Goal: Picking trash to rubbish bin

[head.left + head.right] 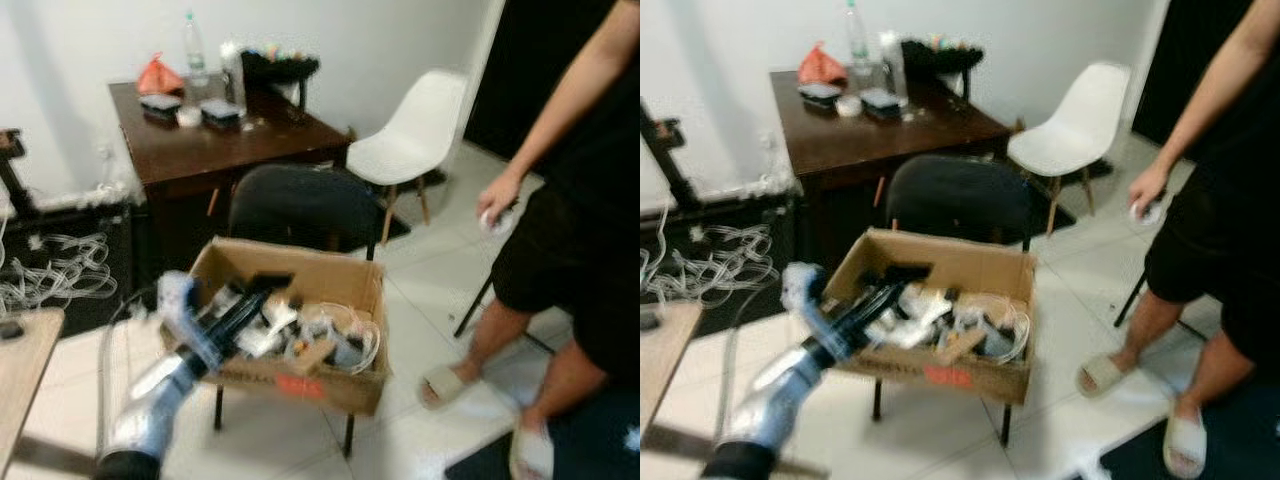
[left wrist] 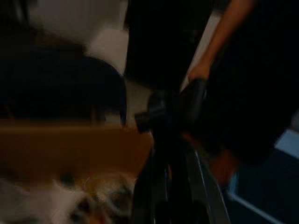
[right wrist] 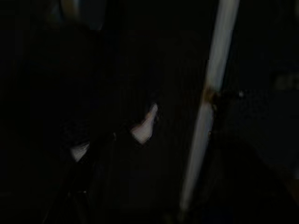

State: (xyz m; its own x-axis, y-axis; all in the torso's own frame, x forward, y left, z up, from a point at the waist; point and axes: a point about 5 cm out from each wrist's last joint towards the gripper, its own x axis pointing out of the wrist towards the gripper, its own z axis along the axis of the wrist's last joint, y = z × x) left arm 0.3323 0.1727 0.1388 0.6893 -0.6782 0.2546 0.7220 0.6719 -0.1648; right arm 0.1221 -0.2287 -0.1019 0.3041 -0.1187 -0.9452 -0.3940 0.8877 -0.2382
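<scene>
Left gripper (image 1: 268,285): reaching over the near-left part of the cardboard box (image 1: 340,272); finger spread cannot be told through blur. Box: on a black chair (image 1: 300,205), holding mixed trash (image 1: 320,335). Far: brown table (image 1: 215,145), white chair (image 1: 415,130). Right: person (image 1: 575,230) standing.

Blurred box contents (image 1: 300,335); person (image 1: 570,250) cropped

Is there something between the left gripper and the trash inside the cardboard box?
Nothing visible blocks it. The left gripper reaches over the near rim of the open brown cardboard box on the black chair, above the mixed trash.
</scene>
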